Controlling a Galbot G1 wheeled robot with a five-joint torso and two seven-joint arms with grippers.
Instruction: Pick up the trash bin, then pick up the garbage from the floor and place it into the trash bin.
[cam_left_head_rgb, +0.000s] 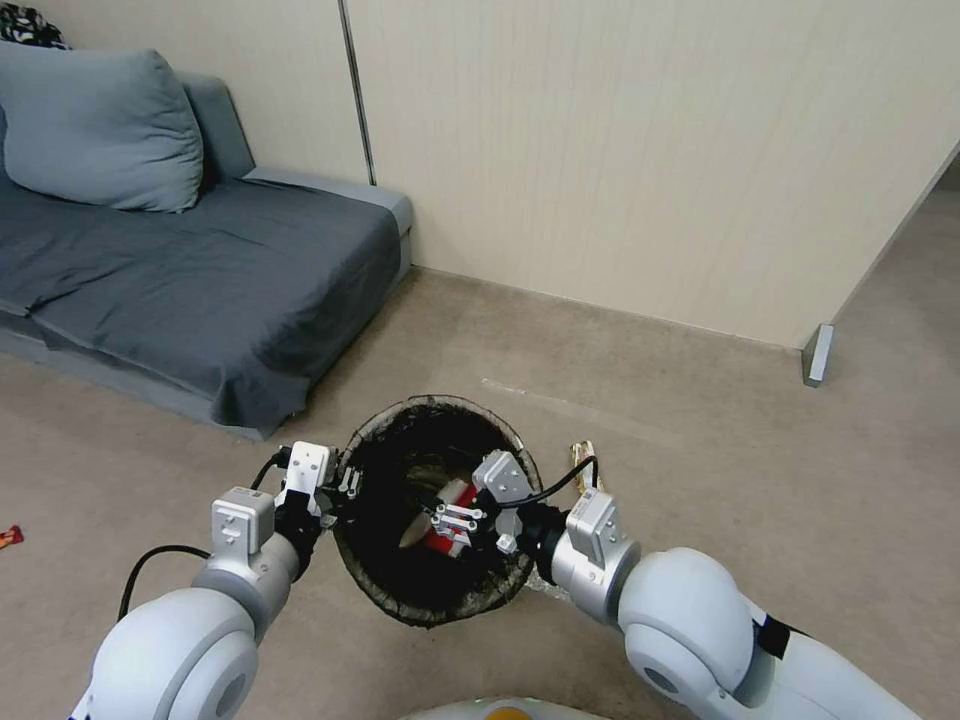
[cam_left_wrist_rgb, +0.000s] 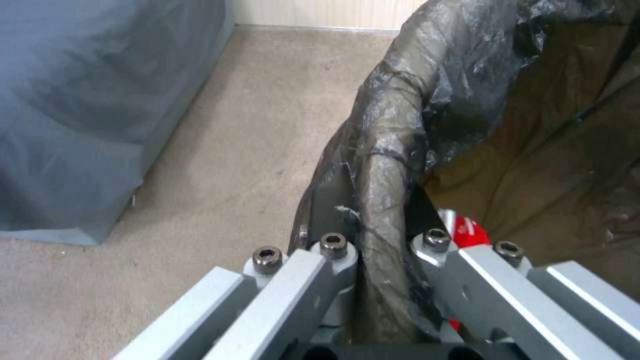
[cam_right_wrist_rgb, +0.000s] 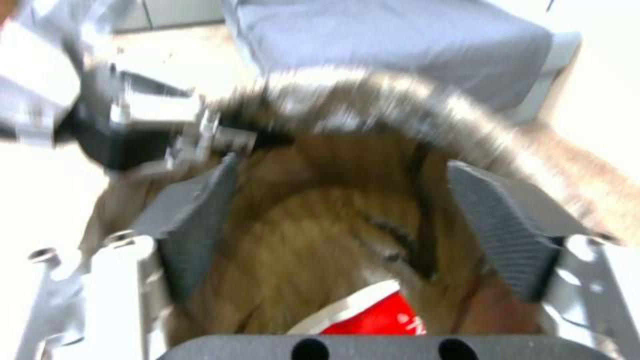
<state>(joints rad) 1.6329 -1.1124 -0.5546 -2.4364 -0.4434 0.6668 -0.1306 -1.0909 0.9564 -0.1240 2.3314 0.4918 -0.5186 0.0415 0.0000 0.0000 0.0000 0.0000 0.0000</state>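
spread right gripper hovers over a red packet inside the trash bin, whose rim the left gripper pinches.

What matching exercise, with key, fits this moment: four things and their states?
Things:
1. left gripper
2. right gripper
3. red packet
4. sofa

States:
A. open above the bin's opening
B. lying inside the trash bin
C. clamped on the bin's bagged rim
D. standing against the wall, beyond the bin

Pairs: 1-C, 2-A, 3-B, 4-D
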